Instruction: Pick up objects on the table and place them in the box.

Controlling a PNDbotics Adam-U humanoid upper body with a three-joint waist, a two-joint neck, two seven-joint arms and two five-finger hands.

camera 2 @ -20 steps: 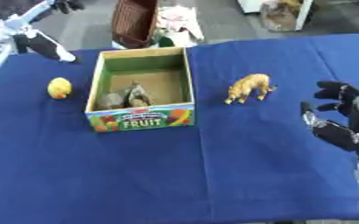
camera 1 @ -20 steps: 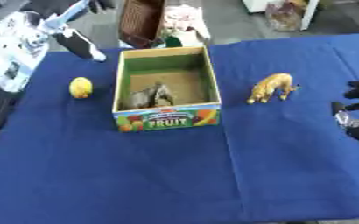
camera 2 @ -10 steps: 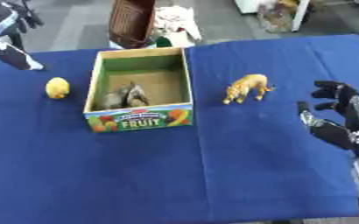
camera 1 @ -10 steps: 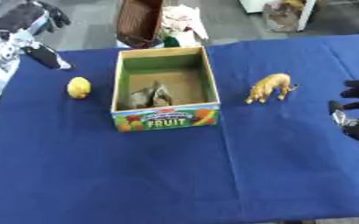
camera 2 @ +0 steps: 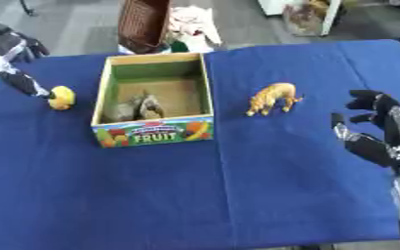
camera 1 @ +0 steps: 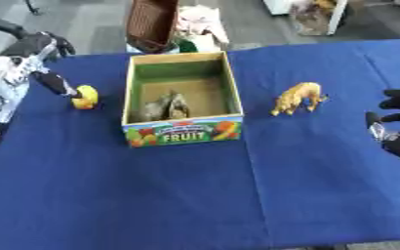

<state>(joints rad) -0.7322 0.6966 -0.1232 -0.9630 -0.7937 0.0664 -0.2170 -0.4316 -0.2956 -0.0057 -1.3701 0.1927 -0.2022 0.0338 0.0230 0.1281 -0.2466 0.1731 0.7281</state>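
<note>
A cardboard box (camera 1: 185, 133) marked FRUIT stands open at the table's middle, with a grey-brown object (camera 1: 165, 106) lying inside. A small yellow fruit (camera 1: 85, 96) lies on the blue cloth to the box's left. My left hand (camera 1: 29, 61) hovers over the far left, open, and one dark finger (camera 1: 55, 83) reaches down to the fruit's upper left side. A golden toy animal (camera 2: 271, 97) stands to the right of the box. My right hand (camera 2: 367, 128) hovers open at the right edge, fingers pointing left, apart from the animal.
Beyond the table's far edge stand a brown basket (camera 1: 152, 22) and a pale bundle (camera 1: 200, 25). The blue cloth (camera 1: 195, 195) stretches from the box to the near edge.
My left hand has come down and toward the yellow fruit, so its finger now reaches the fruit. The box, the animal and the right hand have stayed where they were.
</note>
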